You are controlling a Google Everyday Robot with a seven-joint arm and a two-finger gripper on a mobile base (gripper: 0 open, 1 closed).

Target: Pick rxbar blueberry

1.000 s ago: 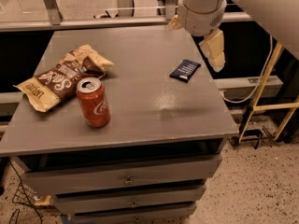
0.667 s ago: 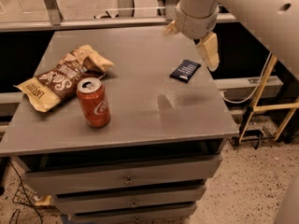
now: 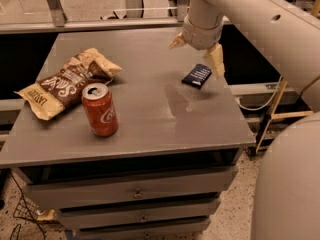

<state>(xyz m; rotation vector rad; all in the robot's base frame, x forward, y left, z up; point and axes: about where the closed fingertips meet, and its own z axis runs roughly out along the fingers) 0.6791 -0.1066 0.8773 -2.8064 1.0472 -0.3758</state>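
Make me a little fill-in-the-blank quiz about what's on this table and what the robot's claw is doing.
1. The gripper hangs just above the rxbar blueberry with its fingers ____.
2. The soda can stands upright, and its colour is ____.
3. Of the can and the bar, the chip bag lies closer to the ____.

Missing words: open; red; can.

Snack bar (image 3: pixel 196 76): small, flat, dark navy wrapper, pale text lines; lies flat, skewed, on tabletop (image 3: pixel 150 111) near right edge, rear half. End effector (image 3: pixel 196 59) low over tabletop there, fingers spread.
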